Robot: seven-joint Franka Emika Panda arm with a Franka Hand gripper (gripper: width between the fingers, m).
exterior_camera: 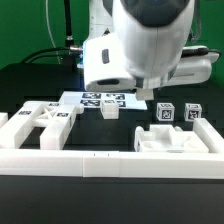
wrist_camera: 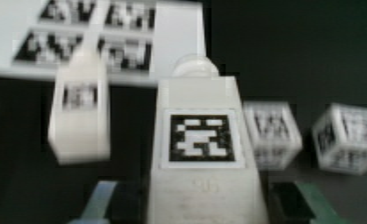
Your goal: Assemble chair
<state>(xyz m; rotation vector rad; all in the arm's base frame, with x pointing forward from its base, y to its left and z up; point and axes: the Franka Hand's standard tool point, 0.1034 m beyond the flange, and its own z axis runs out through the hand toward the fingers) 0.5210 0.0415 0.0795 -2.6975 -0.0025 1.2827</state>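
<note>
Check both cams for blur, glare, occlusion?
Exterior view: arm close to lens, soft, hiding mid-table; white border wall bright, little surface detail, no glare. Wrist view: soft throughout; tag on the chair piece legible, marker board tags smeared.

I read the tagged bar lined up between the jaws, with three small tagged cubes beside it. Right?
Only the count is wrong: two small tagged cubes, not three, stand beside the tagged bar between the jaws. The wrist view shows it, and the exterior view agrees.
</note>
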